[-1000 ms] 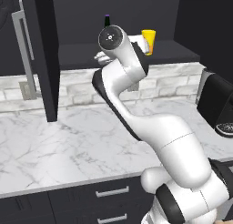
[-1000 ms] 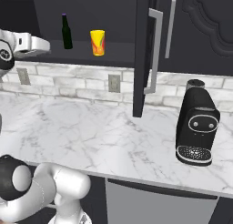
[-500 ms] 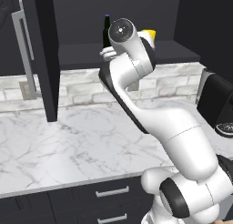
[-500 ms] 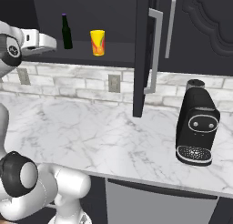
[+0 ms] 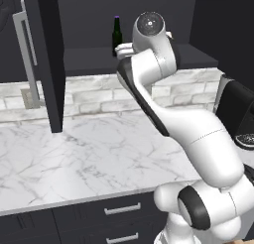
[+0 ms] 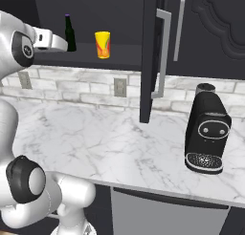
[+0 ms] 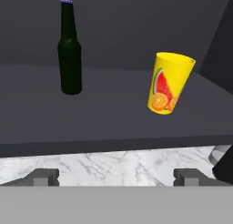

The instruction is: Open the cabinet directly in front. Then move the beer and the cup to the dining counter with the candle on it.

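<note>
The black cabinet [image 6: 152, 57] stands open, its left door [image 5: 42, 54] swung out toward me. On its dark shelf [image 7: 113, 118] the beer [image 7: 69, 50], a dark bottle with a purple cap, stands upright on the left. The yellow cup [image 7: 169, 84] with a fruit print stands to its right. From the right base view the beer [image 6: 70, 33] and cup [image 6: 102, 44] stand apart. My gripper [image 7: 116, 177] is open in front of the shelf edge, level with it and touching neither. Its hand [image 6: 56, 42] reaches toward the beer [image 5: 116, 34]. My arm hides the cup in the left base view. The dining counter and candle are out of view.
A marble worktop [image 6: 105, 148] with tile backsplash and outlets lies below the cabinet. A black coffee machine [image 6: 208, 133] stands at its right. The open right door's silver handle [image 6: 162, 52] hangs over the worktop. Low drawers [image 5: 119, 211] sit under the front edge.
The arm has risen and swung toward the shelf, bringing the hand closer to the beer. In the left base view the arm now covers the cup.
</note>
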Motion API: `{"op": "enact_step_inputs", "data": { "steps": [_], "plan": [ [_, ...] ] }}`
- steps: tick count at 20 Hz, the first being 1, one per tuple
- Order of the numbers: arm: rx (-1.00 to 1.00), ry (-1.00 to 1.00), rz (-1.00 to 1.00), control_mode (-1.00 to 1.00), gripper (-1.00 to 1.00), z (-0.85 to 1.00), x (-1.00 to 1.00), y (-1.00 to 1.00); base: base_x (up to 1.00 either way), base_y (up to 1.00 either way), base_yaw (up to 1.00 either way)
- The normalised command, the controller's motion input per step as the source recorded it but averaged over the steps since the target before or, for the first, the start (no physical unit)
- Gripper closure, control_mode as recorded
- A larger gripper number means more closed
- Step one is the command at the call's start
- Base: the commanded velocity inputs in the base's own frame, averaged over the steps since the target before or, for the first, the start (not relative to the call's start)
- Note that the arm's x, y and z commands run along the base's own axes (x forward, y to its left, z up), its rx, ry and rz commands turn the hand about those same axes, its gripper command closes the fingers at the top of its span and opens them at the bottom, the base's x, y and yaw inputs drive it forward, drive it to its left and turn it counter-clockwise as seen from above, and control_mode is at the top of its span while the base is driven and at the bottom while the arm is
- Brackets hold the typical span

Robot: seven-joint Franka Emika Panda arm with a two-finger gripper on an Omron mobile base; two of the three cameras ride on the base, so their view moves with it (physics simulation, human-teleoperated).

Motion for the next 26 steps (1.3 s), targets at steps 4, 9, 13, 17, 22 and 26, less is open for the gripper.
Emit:
{"op": "enact_step_inputs", "data": {
  "steps": [4, 9, 13, 17, 22, 26],
  "plan": [
    [0.11, 0.0, 0.04, -1.0, -1.0, 0.17, 0.01, -0.01, 0.0, 0.0, 0.0],
    [0.02, 0.0, 0.0, -1.0, -1.0, 0.19, 0.12, 0.04, 0.0, 0.0, 0.0],
    [0.0, 0.0, 0.0, -1.0, -1.0, 0.07, 0.29, 0.12, 0.0, 0.0, 0.0],
    [0.0, 0.0, 0.0, -1.0, -1.0, 0.01, 0.35, 0.21, 0.0, 0.0, 0.0],
    [0.06, 0.0, 0.03, -1.0, -1.0, 0.0, 0.28, 0.12, 0.0, 0.0, 0.0],
    [0.04, 0.0, 0.03, -1.0, -1.0, 0.0, 0.11, 0.0, 0.0, 0.0, 0.0]
  ]
}}
